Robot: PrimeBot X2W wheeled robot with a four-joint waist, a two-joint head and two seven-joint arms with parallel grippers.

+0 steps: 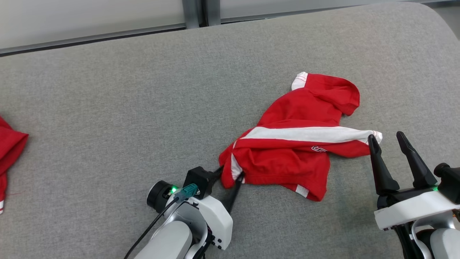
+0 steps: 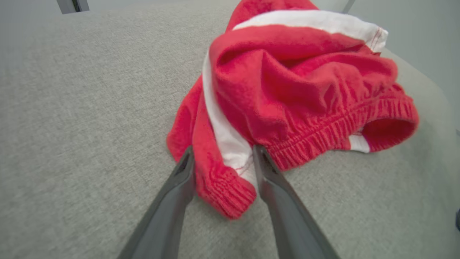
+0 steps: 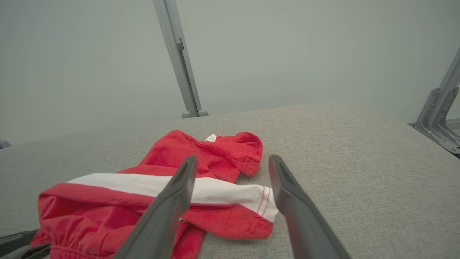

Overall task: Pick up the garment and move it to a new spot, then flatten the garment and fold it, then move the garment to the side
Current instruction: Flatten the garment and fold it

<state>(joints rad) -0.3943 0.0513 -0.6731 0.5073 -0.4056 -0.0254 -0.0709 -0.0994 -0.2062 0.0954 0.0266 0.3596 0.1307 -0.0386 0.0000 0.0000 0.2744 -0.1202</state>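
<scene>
You'll see the crumpled red garment (image 1: pixel 298 154) lying on the grey surface (image 1: pixel 143 90), your left gripper (image 1: pixel 230 173) spread with its 2 fingers (image 2: pixel 172 201) astride its ribbed corner, your right gripper (image 1: pixel 385 136) spread wide beside its white-striped end.

Left arm: the pale left forearm (image 1: pixel 169 241) enters from the bottom edge and angles up and to the right. The white left wrist housing (image 1: pixel 215 216) carries a black camera block with a lit green indicator. The left gripper (image 1: pixel 231 173) (image 2: pixel 223 157) points forward and to the right, held low, its two dark fingers parted.

Right arm: the white right wrist housing (image 1: pixel 409 210) sits at the lower right. The right gripper (image 1: pixel 386 138) (image 3: pixel 233 160) points straight ahead, jaws spread wide with nothing between them.
</scene>
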